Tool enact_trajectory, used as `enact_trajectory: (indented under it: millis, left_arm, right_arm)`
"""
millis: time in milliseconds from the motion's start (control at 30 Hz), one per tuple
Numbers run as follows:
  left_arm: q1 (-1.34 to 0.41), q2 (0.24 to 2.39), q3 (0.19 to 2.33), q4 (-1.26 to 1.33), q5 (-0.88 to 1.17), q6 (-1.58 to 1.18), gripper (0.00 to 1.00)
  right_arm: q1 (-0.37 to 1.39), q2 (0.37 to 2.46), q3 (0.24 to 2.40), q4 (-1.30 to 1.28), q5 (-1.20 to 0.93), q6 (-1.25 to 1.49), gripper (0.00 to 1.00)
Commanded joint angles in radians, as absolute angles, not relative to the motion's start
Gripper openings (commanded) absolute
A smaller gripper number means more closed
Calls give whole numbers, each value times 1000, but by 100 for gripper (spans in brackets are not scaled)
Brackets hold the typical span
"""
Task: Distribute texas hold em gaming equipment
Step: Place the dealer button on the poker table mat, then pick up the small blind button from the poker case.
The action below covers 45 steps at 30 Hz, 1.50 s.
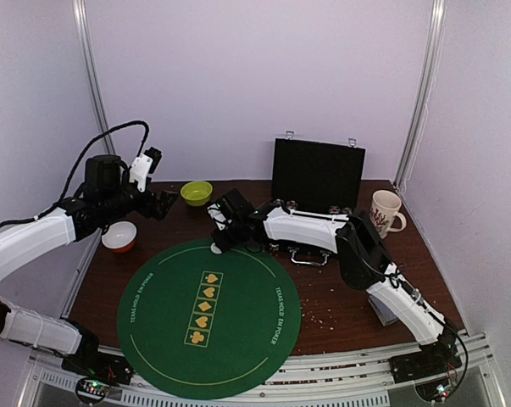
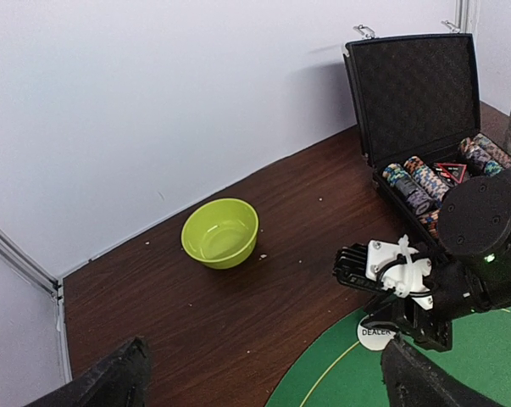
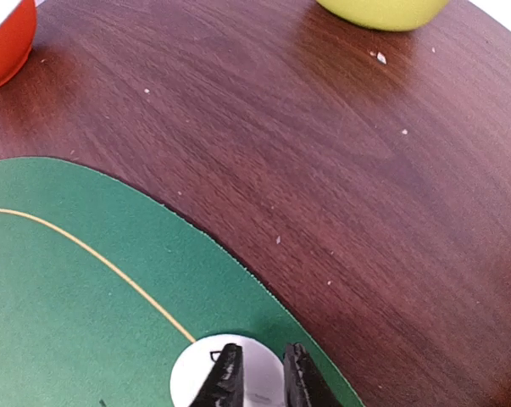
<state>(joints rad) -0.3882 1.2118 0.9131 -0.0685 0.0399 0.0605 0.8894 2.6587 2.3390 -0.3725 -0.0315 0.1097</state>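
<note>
A white "DEALER" button disc (image 1: 216, 248) lies flat on the far edge of the round green poker mat (image 1: 208, 314). It also shows in the left wrist view (image 2: 375, 332) and in the right wrist view (image 3: 191, 381). My right gripper (image 3: 261, 377) hangs right over it, fingers a narrow gap apart, the disc flat beneath them and not gripped. Rows of multicoloured poker chips (image 2: 420, 182) sit in the open black case (image 1: 316, 174). My left gripper (image 2: 263, 348) is wide open and empty, raised above the table's back left (image 1: 163, 203). No playing cards are clearly in view.
A lime-green bowl (image 1: 196, 192) stands behind the mat. A red-and-white bowl (image 1: 119, 236) sits at the left. A patterned mug (image 1: 386, 212) stands right of the case. A small grey object (image 1: 382, 309) lies partly hidden by the right arm.
</note>
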Motion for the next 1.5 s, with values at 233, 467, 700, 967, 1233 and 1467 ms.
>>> enact_trajectory:
  millis: [233, 467, 700, 967, 1233, 1467]
  left_arm:
    - [-390, 1196, 927, -24, 19, 65, 98]
    - [-390, 1203, 936, -25, 36, 57, 98]
    - [-390, 1228, 919, -39, 70, 48, 98]
    - [-391, 1317, 931, -79, 132, 25, 98]
    - [-391, 1340, 928, -72, 141, 24, 98]
    - [-390, 1355, 944, -72, 150, 26, 98]
  right_arm:
    - [896, 2657, 2364, -395, -55, 94, 26]
    - [894, 2549, 2364, -385, -100, 59, 35]
    - [895, 2472, 2268, -422, -193, 97, 40]
    - [836, 2277, 2166, -557, -237, 63, 46]
    - [581, 2031, 1875, -772, 124, 137, 62]
    - [533, 2054, 1787, -850, 140, 84, 100]
